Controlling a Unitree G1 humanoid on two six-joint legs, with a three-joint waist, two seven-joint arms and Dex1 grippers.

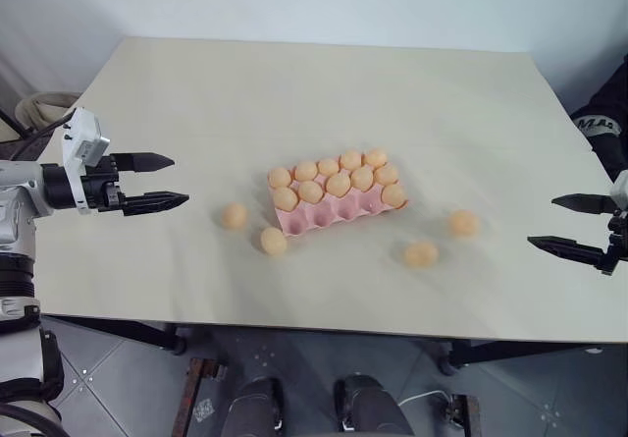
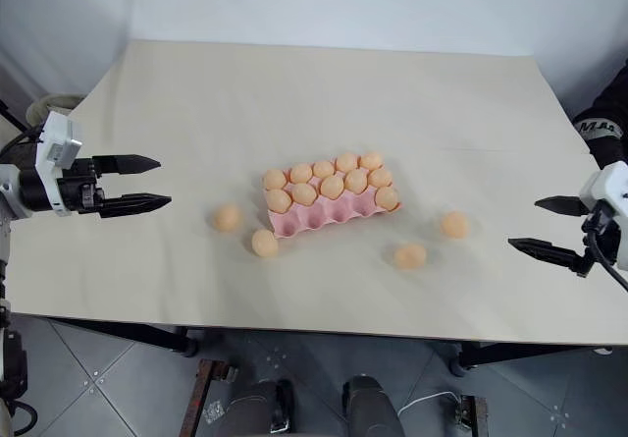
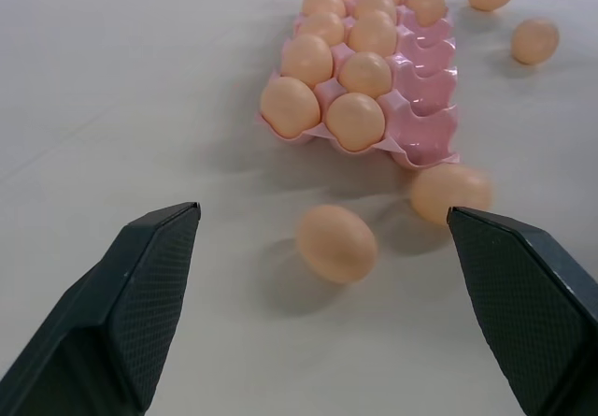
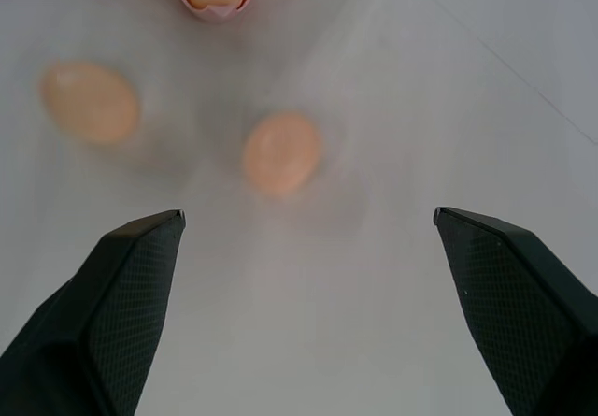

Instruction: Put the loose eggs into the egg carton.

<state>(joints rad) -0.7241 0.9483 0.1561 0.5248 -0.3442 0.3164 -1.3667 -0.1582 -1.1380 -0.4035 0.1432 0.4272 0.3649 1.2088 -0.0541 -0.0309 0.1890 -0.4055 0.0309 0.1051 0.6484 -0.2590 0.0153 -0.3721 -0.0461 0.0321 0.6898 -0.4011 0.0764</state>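
Note:
The pink egg carton (image 1: 324, 218) lies mid-table with several eggs in its back two rows; its front row of cups is bare but for one egg at its right end. Two loose eggs (image 1: 234, 215) (image 1: 274, 241) lie left of it, and two others (image 1: 421, 254) (image 1: 463, 223) lie to its right. My left gripper (image 1: 169, 181) hovers open over the table's left side, pointing toward the carton, well short of the nearest egg (image 3: 336, 242). My right gripper (image 1: 564, 224) stands open at the right edge, aimed at the right-hand eggs (image 4: 281, 152) (image 4: 90, 101).
The cream table (image 1: 294, 93) has wide bare room behind the carton and along the front edge. A dark object (image 1: 601, 123) stands at the far right edge. Below the front edge there is grey tiled floor (image 1: 118, 378).

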